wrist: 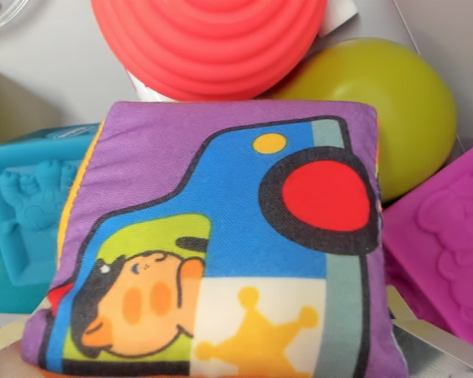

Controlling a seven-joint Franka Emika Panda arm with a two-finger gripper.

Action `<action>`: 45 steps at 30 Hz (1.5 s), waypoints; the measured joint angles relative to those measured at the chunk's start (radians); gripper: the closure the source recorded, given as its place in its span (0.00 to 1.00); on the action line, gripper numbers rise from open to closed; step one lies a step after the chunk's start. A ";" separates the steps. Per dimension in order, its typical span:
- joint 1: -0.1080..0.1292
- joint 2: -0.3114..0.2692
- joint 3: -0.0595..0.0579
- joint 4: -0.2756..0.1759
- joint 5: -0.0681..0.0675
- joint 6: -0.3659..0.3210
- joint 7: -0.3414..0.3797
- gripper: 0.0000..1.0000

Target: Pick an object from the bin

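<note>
Metal claw fingers (437, 346) show only as pale slivers at the bottom corners of the wrist view, one on the left edge and one on the right, on either side of a soft cloth block (221, 244). How far apart they stand, and whether they press the block or only flank it, I cannot tell. The block fills the near middle of the view; its purple face carries a blue car with a red wheel, a cartoon face and a yellow star. Beyond it sits a ribbed red cone (209, 39), and to the right of that a yellow-green ball (410, 102). A teal block (31, 205) lies to the left, a pink block (449, 244) to the right, all resting on the grey bin floor (47, 71).
</note>
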 joint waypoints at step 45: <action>-0.003 -0.101 0.005 0.005 0.008 -0.103 -0.003 1.00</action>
